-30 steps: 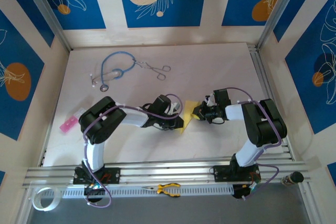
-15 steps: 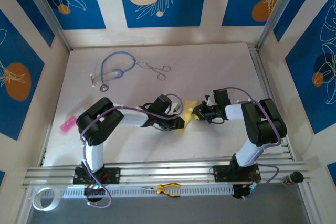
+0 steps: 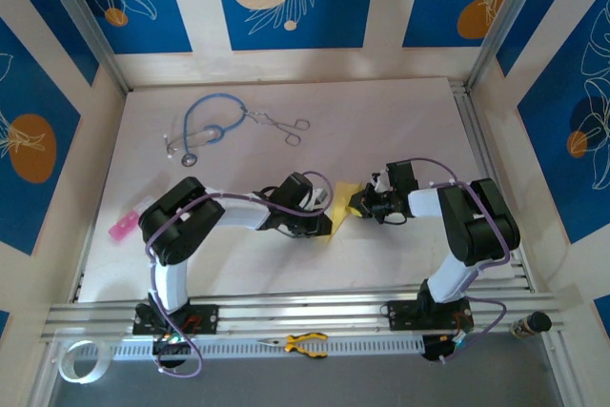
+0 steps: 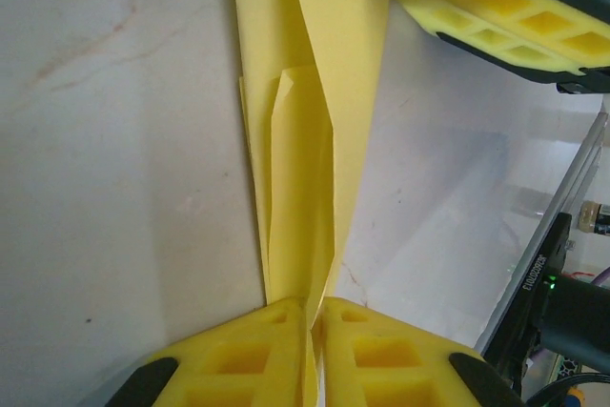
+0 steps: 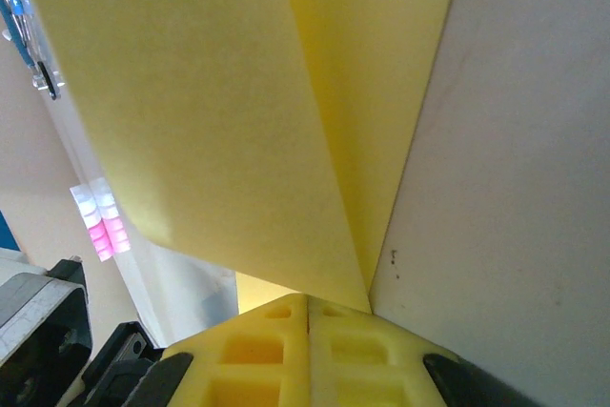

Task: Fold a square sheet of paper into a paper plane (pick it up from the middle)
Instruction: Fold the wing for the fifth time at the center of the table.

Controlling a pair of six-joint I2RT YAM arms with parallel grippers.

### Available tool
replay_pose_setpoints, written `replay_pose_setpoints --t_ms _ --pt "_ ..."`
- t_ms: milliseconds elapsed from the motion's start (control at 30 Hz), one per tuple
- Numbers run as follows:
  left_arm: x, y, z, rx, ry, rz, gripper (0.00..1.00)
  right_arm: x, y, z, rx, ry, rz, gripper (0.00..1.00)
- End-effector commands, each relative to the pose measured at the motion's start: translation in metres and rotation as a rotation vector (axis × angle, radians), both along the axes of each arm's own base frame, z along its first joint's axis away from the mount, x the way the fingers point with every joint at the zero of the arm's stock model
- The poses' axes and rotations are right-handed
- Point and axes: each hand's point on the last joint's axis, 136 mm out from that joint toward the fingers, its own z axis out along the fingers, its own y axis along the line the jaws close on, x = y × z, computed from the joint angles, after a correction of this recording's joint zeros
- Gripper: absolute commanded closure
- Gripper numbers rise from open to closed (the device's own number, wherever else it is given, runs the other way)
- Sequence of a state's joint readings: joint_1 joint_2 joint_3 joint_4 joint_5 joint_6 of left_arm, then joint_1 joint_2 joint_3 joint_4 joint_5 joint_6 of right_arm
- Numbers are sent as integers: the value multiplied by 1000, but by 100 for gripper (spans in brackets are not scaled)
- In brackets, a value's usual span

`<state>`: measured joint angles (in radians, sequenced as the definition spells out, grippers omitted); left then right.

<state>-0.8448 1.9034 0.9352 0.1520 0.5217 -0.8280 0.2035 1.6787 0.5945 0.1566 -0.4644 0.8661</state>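
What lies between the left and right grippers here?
The folded yellow paper, between the left gripper's slightly open fingers at one end and pinched at the other by the right gripper; the left wrist view shows this.

Table [image 3: 381, 131] with stethoscope [image 3: 205, 126], forceps [image 3: 281, 125], pink object [image 3: 124, 227]

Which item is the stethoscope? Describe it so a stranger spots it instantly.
Start at the white table and look to its far left part, away from the arm bases. The stethoscope lies there in a loose loop; its blue tubing sets it apart from the bare-metal forceps beside it.
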Motion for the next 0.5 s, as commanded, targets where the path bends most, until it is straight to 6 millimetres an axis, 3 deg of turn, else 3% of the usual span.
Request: replay_pose_setpoints --t_ms 0,200,467 --pt "-21 20 -25 117 69 -12 85 -12 0 -24 -55 81 0 100" --pt "-18 24 -17 135 39 -5 78 -11 0 -22 -56 78 0 100" --pt "-21 25 -19 147 50 -18 77 -10 1 -22 -54 77 0 100"
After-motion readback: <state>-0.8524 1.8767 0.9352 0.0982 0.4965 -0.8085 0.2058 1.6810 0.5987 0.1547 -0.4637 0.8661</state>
